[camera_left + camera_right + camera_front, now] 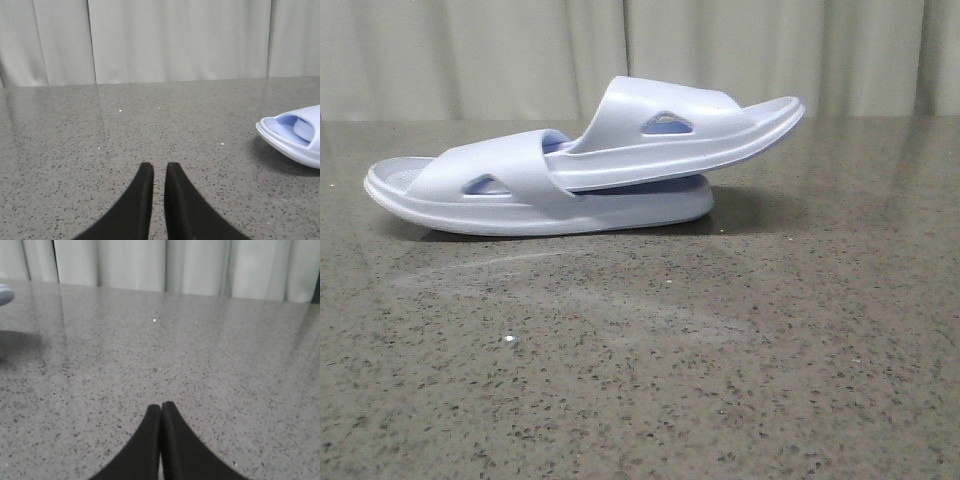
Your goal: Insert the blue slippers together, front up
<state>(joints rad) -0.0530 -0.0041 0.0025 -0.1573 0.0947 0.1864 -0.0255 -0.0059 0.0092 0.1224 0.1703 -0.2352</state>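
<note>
From the front, the two pale blue foam slippers sit in the middle of the grey speckled stone surface [740, 380]. The lower slipper [520, 195] lies flat with its sole down. The upper slipper [690, 130] has one end pushed under the wide strap of the lower one, and its other end sticks up and out to the side. No hand shows in this view. I think the joining looks done. If it needs fixing, the good way is to hold the lower slipper down and push the upper one in slowly, so the pair does not slide. There is lots of bare surface in front of the slippers, and a pale curtain [470, 50] hangs behind them.

From the left wrist, the left hand [155, 170] has its two black fingers almost together, with only a thin gap, and it holds nothing. One end of the lower slipper [295, 135] lies ahead and off to one side, well apart from the hand.

From the right wrist, the right hand [161, 407] is closed tight and holds nothing. Only a tiny blue bit shows at the picture's edge, far away. The surface ahead is bare up to the curtain.
</note>
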